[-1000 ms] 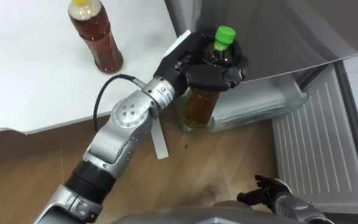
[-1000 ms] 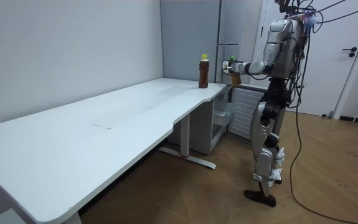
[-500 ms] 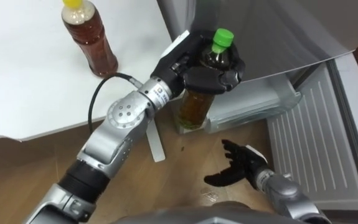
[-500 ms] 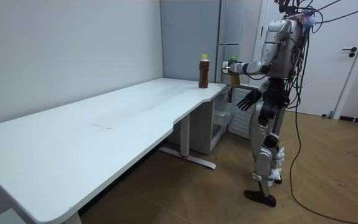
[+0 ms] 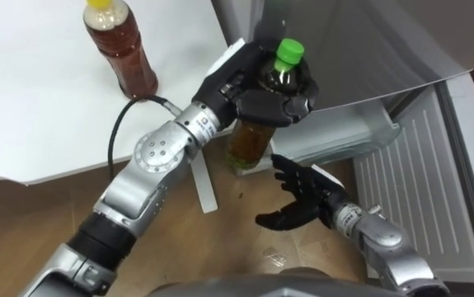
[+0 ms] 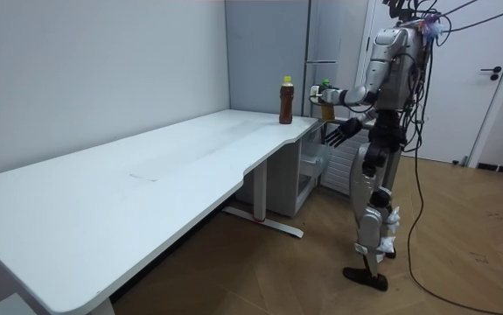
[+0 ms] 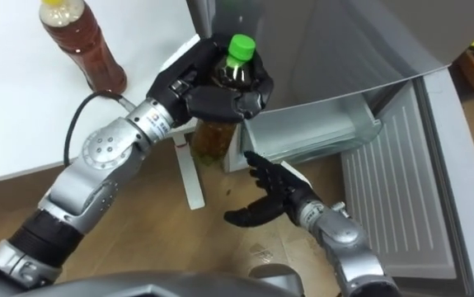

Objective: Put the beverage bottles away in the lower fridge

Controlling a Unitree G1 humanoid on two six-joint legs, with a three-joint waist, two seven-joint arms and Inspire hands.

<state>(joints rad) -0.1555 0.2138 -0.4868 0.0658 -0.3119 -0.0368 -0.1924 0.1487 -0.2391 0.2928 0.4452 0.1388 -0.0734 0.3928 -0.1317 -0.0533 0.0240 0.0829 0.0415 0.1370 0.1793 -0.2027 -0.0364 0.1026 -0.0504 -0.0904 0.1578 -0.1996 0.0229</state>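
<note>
My left hand (image 5: 257, 95) (image 7: 212, 92) is shut on a green-capped bottle (image 5: 257, 124) (image 7: 220, 124) of amber drink, held upright in the air past the table corner, in front of the open lower fridge (image 5: 344, 140). My right hand (image 5: 302, 198) (image 7: 271, 198) is open, fingers spread, just below the bottle and apart from it. A second bottle (image 5: 121, 49) (image 7: 80, 45) with a yellow cap and dark tea stands on the white table (image 5: 22, 99). In the room view I stand at the table's far end by the fridge, with the green-capped bottle (image 6: 325, 98) held out and the yellow-capped bottle (image 6: 285, 100) on the table.
The fridge's open door (image 5: 418, 190) with its ribbed white inner face lies to my right. A clear drawer (image 5: 360, 136) shows inside the lower compartment. The table leg (image 5: 204, 177) stands below the bottle on the wooden floor (image 5: 39, 214).
My right hand has risen from the lower edge of the view to just under the bottle, fingers spread. The left hand has kept the bottle almost in place.
</note>
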